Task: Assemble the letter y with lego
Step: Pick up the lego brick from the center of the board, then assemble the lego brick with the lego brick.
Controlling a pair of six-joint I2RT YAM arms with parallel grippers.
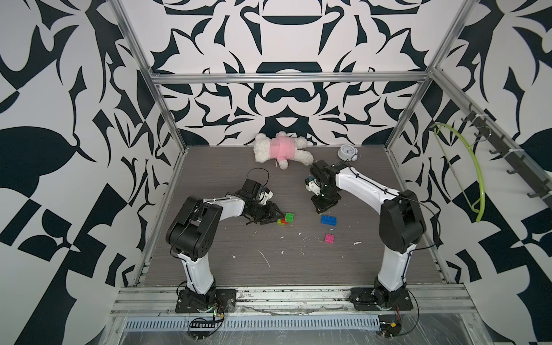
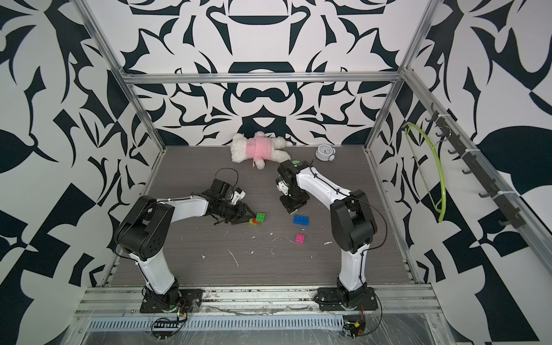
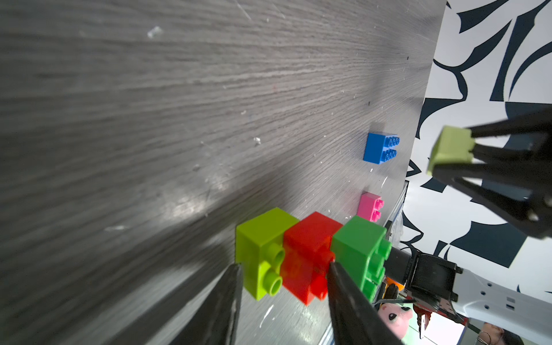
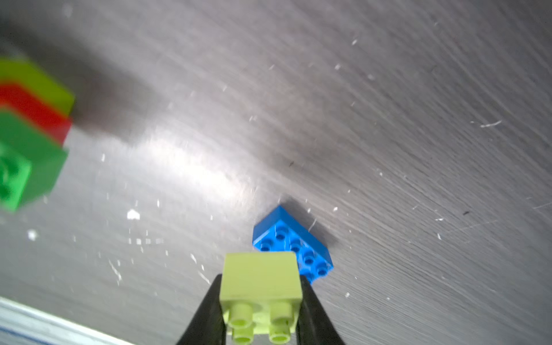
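Nearest: a metal rail (image 1: 298,294) carries both arm bases, closest to you.
Surface: a grey wood-grain counter (image 1: 239,268), flecked with white scraps, is boxed by a metal frame (image 1: 283,78). Black-and-white patterned walls (image 1: 59,89) close three sides.
Open room: your widest bare stretch runs between the bases and the bricks.
Loose lego: the pink brick (image 1: 329,238) sits nearest, studs up. The blue brick (image 1: 329,220) lies just behind it, apart.
Joined lego: lime, red and green bricks form a stepped row. This cluster (image 3: 307,239) rests on the counter left of centre.
Left hold: your left gripper (image 3: 283,265) has its jaws clenched on the cluster, tips outside the lime and red pieces.
Right hold: your right gripper (image 4: 260,279) has its jaws grasping a lime brick (image 4: 260,268), raised off the counter just beyond the blue brick.
Hard to see: in both top views the right gripper hides its brick and the left one covers much of the cluster. The right wrist view blurs the cluster.
Back edge: a plush (image 1: 280,149) and a clock (image 1: 346,153) lie by the far wall, with the right arm's wrist near both.
Right wall: a green hanger (image 1: 482,194) hangs outside the frame.
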